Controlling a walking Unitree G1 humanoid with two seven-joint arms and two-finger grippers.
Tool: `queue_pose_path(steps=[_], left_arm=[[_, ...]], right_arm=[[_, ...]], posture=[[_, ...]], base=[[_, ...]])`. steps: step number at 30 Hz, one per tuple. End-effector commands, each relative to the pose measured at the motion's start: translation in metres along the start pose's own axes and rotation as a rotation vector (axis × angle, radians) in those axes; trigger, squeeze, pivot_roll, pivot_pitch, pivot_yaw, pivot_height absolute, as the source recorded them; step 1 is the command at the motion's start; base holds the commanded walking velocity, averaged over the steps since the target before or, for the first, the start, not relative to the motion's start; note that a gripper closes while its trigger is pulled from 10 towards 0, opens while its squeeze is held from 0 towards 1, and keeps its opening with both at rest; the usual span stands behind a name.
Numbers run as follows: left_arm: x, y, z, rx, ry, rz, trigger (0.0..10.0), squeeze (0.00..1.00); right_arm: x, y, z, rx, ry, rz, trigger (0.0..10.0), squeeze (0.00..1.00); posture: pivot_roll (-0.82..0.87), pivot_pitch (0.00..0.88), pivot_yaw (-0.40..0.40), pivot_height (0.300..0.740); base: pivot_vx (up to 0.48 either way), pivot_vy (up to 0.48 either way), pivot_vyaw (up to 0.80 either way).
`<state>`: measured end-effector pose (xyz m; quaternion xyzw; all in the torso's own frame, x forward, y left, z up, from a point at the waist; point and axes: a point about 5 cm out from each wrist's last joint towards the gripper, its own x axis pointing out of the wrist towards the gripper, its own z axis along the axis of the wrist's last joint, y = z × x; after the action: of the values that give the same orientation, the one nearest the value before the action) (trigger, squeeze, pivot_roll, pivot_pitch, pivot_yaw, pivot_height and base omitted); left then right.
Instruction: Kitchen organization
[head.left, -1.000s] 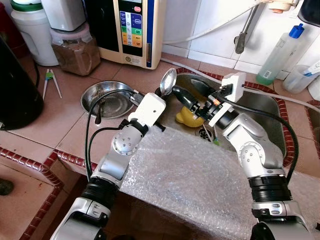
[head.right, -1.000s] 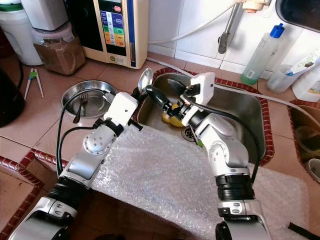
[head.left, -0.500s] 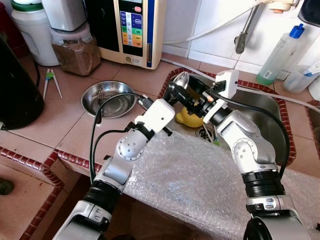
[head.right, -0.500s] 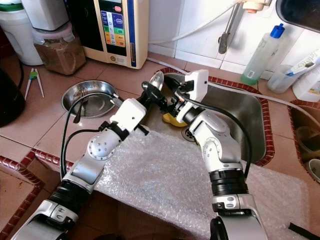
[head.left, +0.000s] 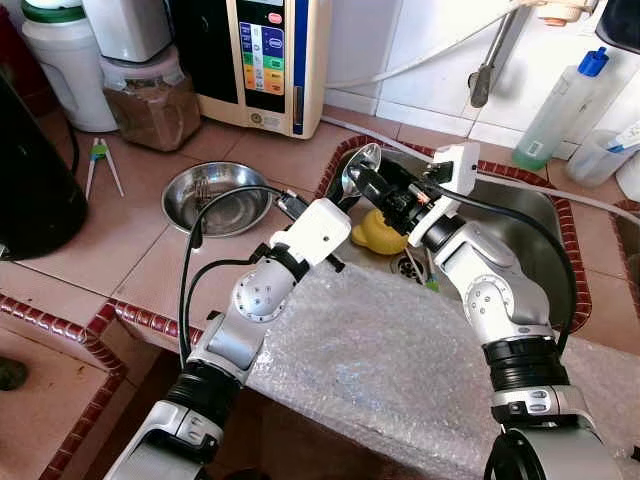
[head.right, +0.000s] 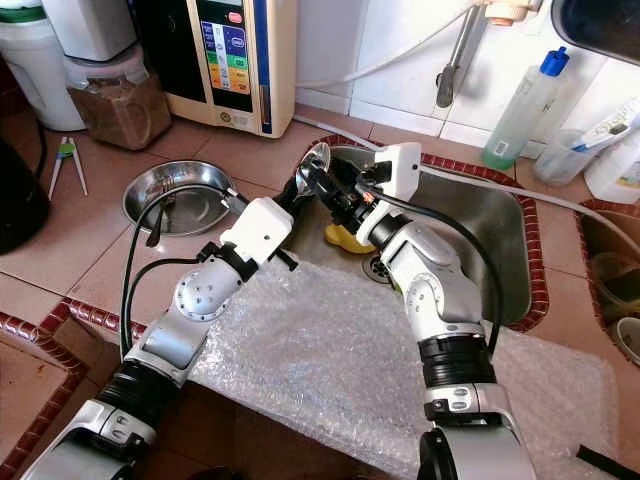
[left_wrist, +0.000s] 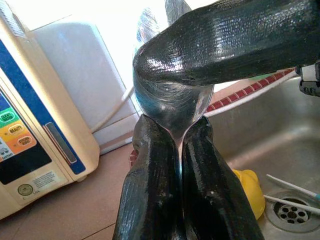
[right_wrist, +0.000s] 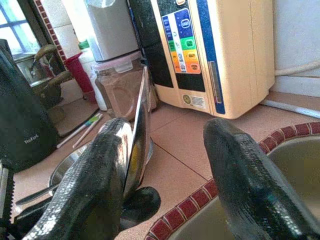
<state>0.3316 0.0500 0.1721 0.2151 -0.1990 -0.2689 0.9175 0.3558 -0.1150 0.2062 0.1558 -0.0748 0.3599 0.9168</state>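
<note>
Left arm: I reach it forward from the lower left, elbow bent, forearm angled up across the bubble wrap (head.left: 400, 360) toward the sink (head.left: 520, 225).
Left tool (head.left: 348, 190): my two black fingers are pressed together on the handle of the spoon (head.left: 360, 165), just below its bowl.
Spoon: held in the air over the far-left corner of the sink, above the red tile rim, bowl upward.
Right arm: I bend it at the elbow and turn the forearm back toward my left, so the wrist sits over the sink's near side.
Right tool (head.right: 325, 190): my fingers stand apart around the spoon's bowl; in the right wrist view one finger (right_wrist: 95, 190) lies against the bowl's face, the other (right_wrist: 250, 185) is well clear of it.
Yellow object (head.left: 380, 232): lies in the sink basin beside the drain, under both tools.
Steel bowl (head.left: 215, 195): sits on the tiled counter (head.left: 110, 240) to the left of the sink, some utensils in it.
Water machine (head.left: 265, 60): stands at the back of the counter, against the wall.
Spray bottle (head.left: 560, 100): stands behind the sink on the right.
</note>
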Motion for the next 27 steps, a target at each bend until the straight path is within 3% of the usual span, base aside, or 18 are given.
queue_pose_path(steps=[1,9,16,17,20,24,27], left_arm=[[0.002,-0.008,0.009,0.033,-0.056,-0.052,0.0,0.0],[0.001,-0.008,0.009,0.065,-0.062,-0.069,0.0,0.0],[0.0,-0.008,0.008,0.079,-0.059,-0.075,0.0,0.0],[-0.001,-0.008,0.008,0.082,-0.06,-0.075,0.5,0.0],[-0.001,-0.008,0.008,0.09,-0.06,-0.076,0.4,0.0],[-0.001,-0.006,0.007,0.094,-0.057,-0.074,0.9,0.0],[0.0,-0.005,0.006,0.095,-0.052,-0.067,2.0,0.0]], right_arm=[[-0.004,-0.011,0.004,0.01,-0.014,-0.066,0.0,0.0],[0.004,-0.007,-0.001,0.021,0.0,-0.074,0.0,0.0],[0.0,-0.02,-0.011,-0.041,0.066,-0.172,0.0,0.0],[-0.001,-0.021,-0.011,-0.034,0.066,-0.188,0.0,0.0],[-0.001,-0.025,-0.011,-0.019,0.062,-0.223,0.0,0.0],[-0.001,-0.029,-0.012,-0.055,0.07,-0.26,0.0,0.0],[-0.001,-0.03,-0.012,-0.05,0.06,-0.27,0.0,0.0]], posture=[[0.03,0.11,-0.042,0.74],[0.04,0.107,-0.043,0.74],[0.04,0.107,-0.046,0.74],[0.04,0.107,-0.046,0.74],[0.04,0.106,-0.045,0.74],[0.04,0.105,-0.043,0.74],[0.04,0.102,-0.042,0.74]], base=[[0.0,0.0,0.0],[0.0,0.0,0.0],[0.0,0.0,0.0],[0.0,0.0,0.0],[0.0,0.0,0.0],[0.0,0.0,0.0],[0.0,0.0,0.0]])
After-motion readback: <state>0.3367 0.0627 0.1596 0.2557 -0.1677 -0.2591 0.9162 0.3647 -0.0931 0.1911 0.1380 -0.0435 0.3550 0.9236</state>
